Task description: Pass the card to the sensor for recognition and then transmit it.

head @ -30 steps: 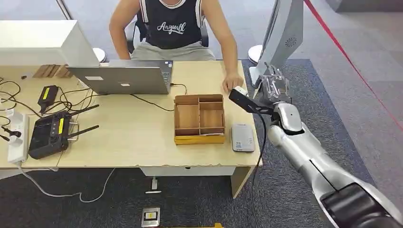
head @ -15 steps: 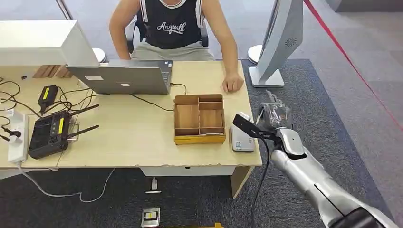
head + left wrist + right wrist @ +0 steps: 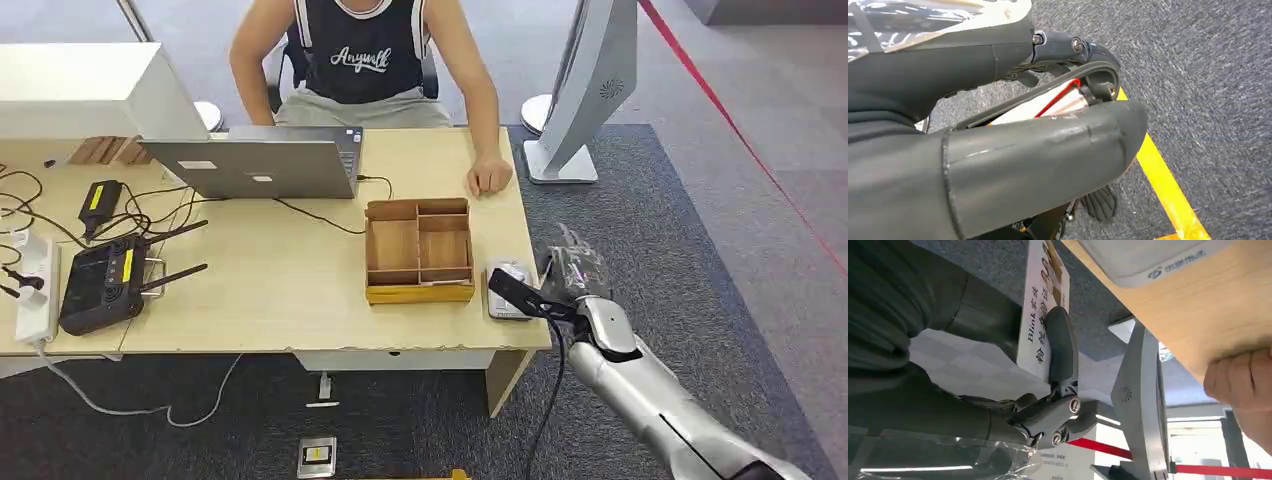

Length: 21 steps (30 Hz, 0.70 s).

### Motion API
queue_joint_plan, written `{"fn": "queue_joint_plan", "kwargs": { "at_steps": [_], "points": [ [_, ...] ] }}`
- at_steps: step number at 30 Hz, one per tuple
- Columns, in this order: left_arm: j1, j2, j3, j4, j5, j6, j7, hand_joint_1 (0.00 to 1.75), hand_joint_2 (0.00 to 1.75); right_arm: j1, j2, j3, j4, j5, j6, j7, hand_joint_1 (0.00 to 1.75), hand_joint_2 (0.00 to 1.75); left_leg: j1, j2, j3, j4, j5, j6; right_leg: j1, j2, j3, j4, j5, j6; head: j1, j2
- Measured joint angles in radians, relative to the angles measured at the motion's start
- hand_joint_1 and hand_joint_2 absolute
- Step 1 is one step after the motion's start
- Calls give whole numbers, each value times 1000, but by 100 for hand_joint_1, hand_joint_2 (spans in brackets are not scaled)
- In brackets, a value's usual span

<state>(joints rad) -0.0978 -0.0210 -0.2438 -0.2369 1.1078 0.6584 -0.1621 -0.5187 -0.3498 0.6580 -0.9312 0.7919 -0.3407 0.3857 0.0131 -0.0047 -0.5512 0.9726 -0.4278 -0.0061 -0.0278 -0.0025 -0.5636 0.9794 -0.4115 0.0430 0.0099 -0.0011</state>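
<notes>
The right hand (image 3: pixel 570 270) hovers at the right edge of the desk (image 3: pixel 280 300), wrapped in a clear plastic cover. In the right wrist view its fingers (image 3: pixel 1060 347) pinch the card (image 3: pixel 1040 310), a white card with printed characters, against the thumb side. The card sits just beside the sensor (image 3: pixel 1148 260), the pale flat reader lying on the desk corner, to the right of the wooden tray (image 3: pixel 418 250).

To do this step well, bring the card face flat and parallel over the reader's top surface, centred on it, and hold it steady long enough for a read. Keep the pinch on the card's edge so the fingers do not cover the face. Avoid pushing the reader off the near corner of the desk.

After recognition, the person's hand (image 3: pixel 490 175), resting on the far right part of the desk, is the likely receiver.

In the head view the wrist camera bracket and plastic cover hide the card and part of the reader (image 3: pixel 505 290). Whether the card overlaps the reader cannot be told. The left hand (image 3: pixel 998 150) appears close up over grey carpet with a yellow floor line; whether its fingers are closed cannot be told.
</notes>
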Motion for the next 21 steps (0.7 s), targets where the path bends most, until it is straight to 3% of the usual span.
{"fn": "queue_joint_plan", "kwargs": {
  "at_steps": [21],
  "points": [
    [-1,3,0,0,-21,0,3,0,0,61,-2,-20,-76,19,24,16,175,175,0,0,0,0,0,0,0,0,0,0,0,0,0,0]
  ]
}}
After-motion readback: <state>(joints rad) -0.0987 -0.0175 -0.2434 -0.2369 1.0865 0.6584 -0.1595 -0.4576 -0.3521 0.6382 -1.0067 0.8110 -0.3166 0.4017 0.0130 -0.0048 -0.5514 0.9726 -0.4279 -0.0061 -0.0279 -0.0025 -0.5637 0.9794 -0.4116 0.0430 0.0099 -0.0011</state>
